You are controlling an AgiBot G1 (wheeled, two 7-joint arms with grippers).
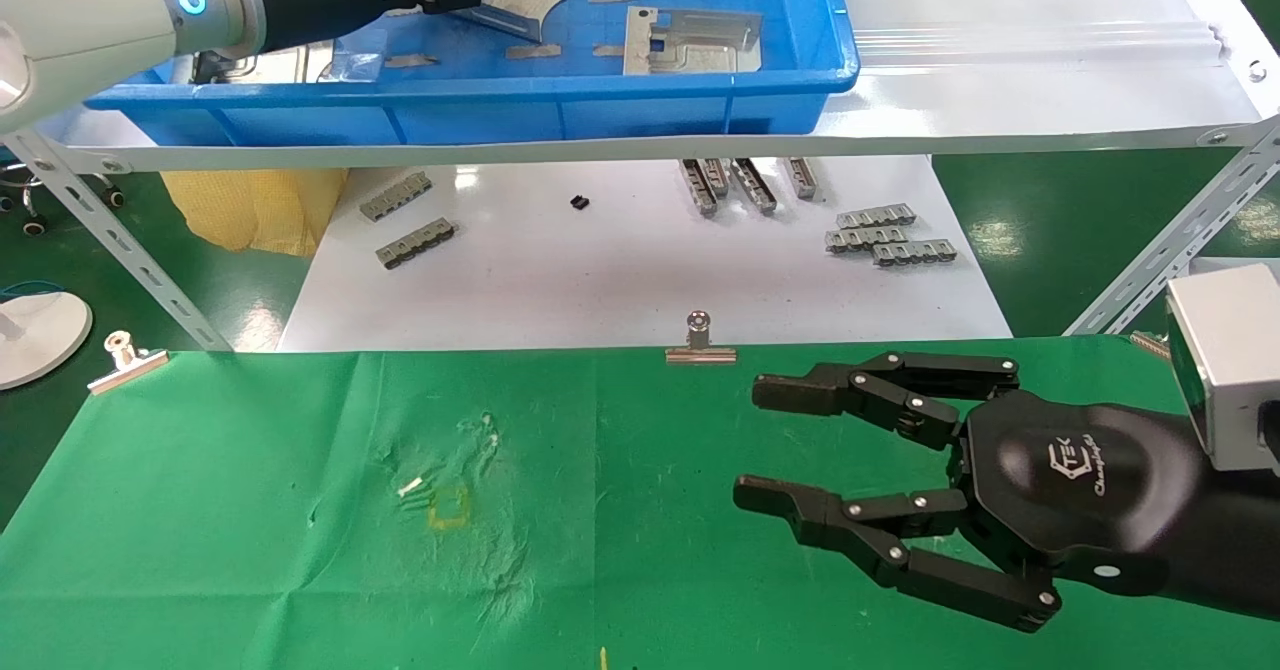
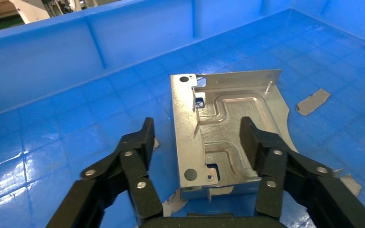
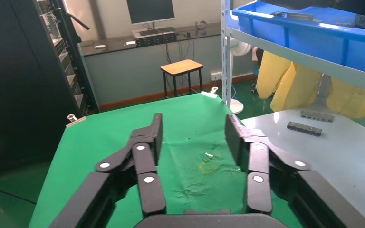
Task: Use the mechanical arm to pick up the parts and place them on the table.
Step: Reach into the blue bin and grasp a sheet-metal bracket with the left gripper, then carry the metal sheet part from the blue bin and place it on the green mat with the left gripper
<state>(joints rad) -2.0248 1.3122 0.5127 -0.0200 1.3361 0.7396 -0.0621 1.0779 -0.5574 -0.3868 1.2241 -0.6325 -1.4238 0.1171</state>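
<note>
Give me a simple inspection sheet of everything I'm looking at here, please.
Surface: green cloth table, wrinkled, bearing a yellow square mark.
Job's things: silver parts lie in the blue tray on the shelf; none on the cloth.
Clutter: grey slotted bars on the white board; binder clips at the cloth's edge.
Grippers: left gripper open, straddling a part in the tray; right gripper open, over the cloth.
Cables: a blue cable on the floor at the left.
Surroundings: stool, monitor, yellow cloth.
</note>
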